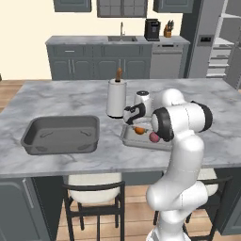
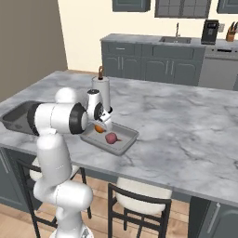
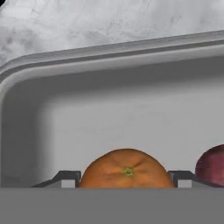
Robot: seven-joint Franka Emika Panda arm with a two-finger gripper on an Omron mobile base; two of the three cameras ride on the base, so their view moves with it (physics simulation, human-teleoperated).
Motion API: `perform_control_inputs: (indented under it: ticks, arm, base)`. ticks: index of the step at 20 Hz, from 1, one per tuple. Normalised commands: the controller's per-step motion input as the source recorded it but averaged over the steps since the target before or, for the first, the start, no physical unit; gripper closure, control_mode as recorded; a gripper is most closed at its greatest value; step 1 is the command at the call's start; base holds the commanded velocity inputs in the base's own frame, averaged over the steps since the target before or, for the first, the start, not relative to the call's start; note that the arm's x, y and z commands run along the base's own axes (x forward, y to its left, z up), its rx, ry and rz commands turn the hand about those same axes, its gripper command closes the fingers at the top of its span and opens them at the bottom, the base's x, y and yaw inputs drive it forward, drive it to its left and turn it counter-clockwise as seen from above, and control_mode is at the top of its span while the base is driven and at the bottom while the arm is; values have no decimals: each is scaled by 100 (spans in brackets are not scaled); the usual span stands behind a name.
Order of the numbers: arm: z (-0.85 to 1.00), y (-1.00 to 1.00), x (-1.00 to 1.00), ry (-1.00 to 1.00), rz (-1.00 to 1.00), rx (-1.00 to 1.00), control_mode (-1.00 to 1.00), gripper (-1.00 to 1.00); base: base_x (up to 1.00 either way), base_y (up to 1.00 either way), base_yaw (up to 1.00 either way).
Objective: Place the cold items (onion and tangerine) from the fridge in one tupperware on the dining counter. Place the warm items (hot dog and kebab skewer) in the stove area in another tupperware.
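A small grey tupperware [image 1: 129, 140] [image 2: 128, 139] [image 3: 52, 109] lies on the marble dining counter [image 1: 56, 99]. Inside it rests a purple-red onion [image 1: 154, 137] [image 2: 111, 137] [image 3: 213, 164]. An orange tangerine [image 1: 139, 130] [image 2: 99, 128] [image 3: 127, 168] sits low over the tray floor, beside the onion. My gripper [image 1: 137, 124] [image 2: 100, 122] [image 3: 125, 178] points down into the tray and is shut on the tangerine, one fingertip [image 3: 65, 178] against each side. A larger, deeper grey tupperware [image 1: 61, 134] [image 2: 14, 116] stands to the left. Hot dog and kebab skewer are out of view.
A white paper towel roll on a wooden holder [image 1: 116, 96] [image 2: 102, 90] stands just behind the small tray. Stools [image 1: 94, 197] [image 2: 139, 204] are tucked under the counter's near edge. Cabinets, a sink and a coffee machine [image 1: 152, 29] line the back wall.
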Motion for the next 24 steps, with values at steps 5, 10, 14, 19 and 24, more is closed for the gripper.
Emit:
perform_control_inputs:
  ticks: [5, 10, 14, 19, 24]
  arm:
    - [-67, 0, 63, 1, 0, 0, -100, -100]
    - [-3, -18, -25, -11, 0, 11, -100, -100]
    - [0, -12, -10, -3, 0, 6, -100, -100]
    - [86, -20, -35, -25, 0, 15, -100, -100]
    - [100, -23, -93, -14, 3, 9, -100, -100]
  base:
    - [0, 0, 0]
    - [0, 0, 0]
    - [0, 0, 0]
    - [0, 0, 0]
    - [0, 0, 0]
